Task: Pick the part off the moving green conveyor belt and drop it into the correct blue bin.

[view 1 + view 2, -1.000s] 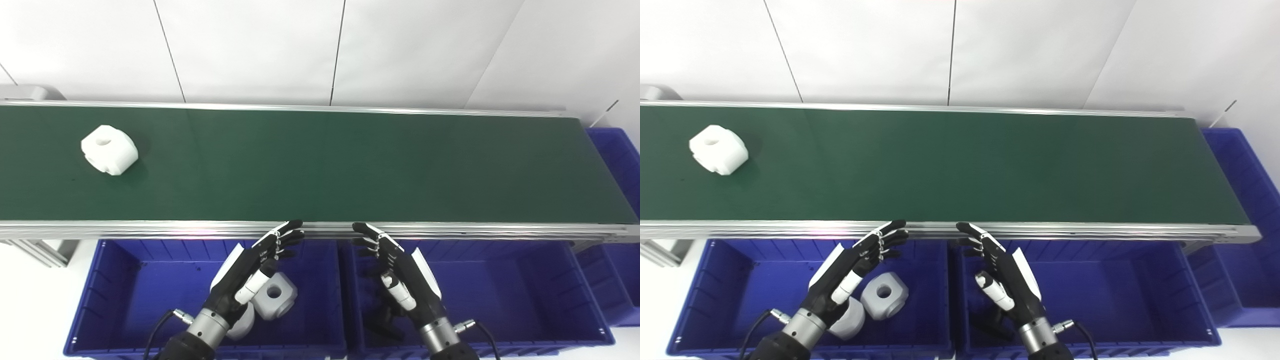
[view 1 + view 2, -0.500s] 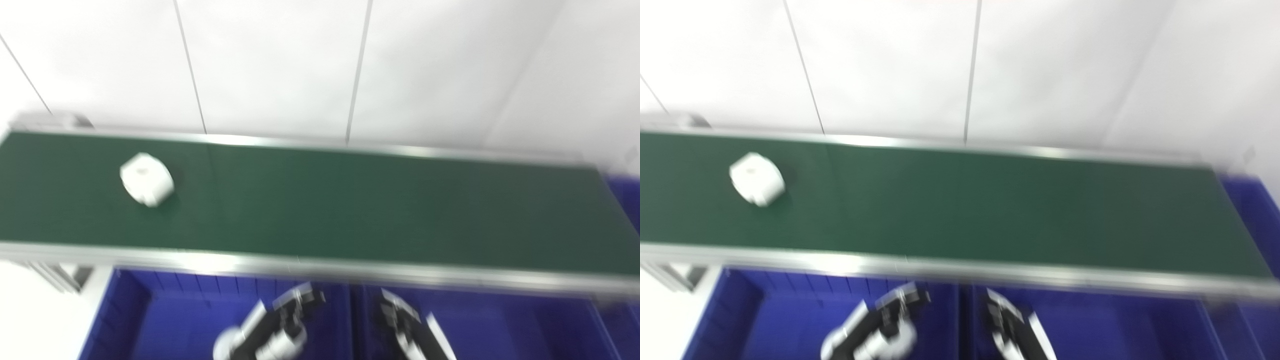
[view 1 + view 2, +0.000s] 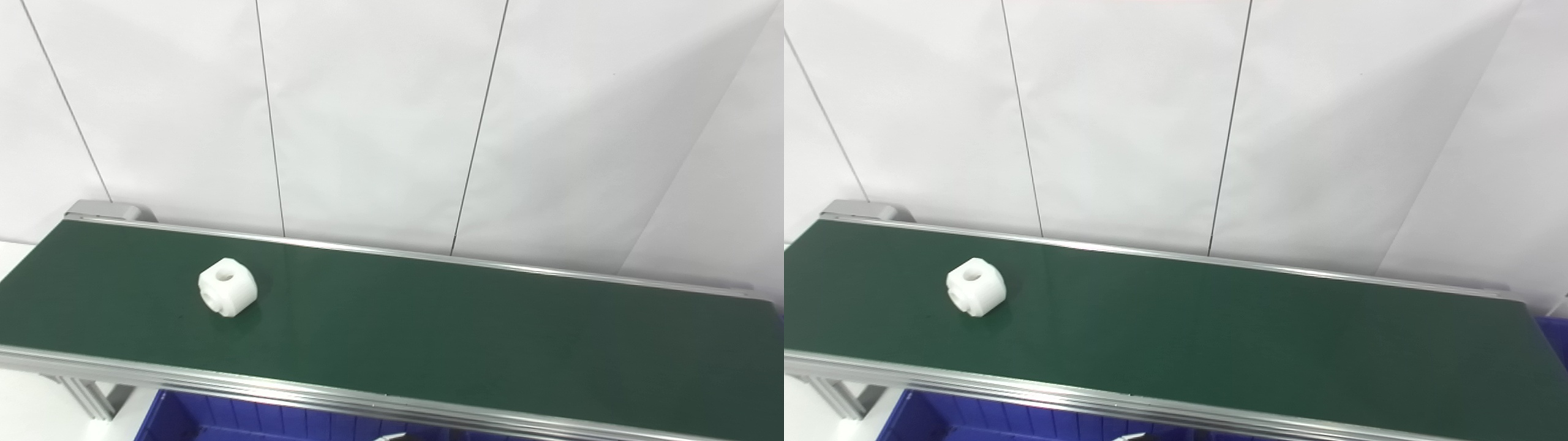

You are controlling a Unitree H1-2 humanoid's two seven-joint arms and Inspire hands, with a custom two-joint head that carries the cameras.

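Looking up along the line, we have the white panelled wall [image 3: 380,122] filling the top half of both views, and below it the long green belt [image 3: 459,331] running from far left to right inside its silver rails [image 3: 245,383]. Under the near rail only a strip of the blue bin [image 3: 257,419] shows at the bottom edge, so we cannot read what lies in it. On the belt, toward its left end and about midway between the two rails, sits the white part [image 3: 227,286]: a chunky rounded block with a hole on top and another on its side, standing alone with bare belt all around it. Our hands are out of view apart from a pale sliver at the bottom edge that we cannot identify, so we cannot tell whether either is released, clenched or grasping anything. We judge that this is the waiting-and-tracking step, with the pick not yet begun. The next move calls for timing: bringing one hand up over the near rail with fingers spread, meeting the part where it comes within reach, and closing around its sides without knocking it.
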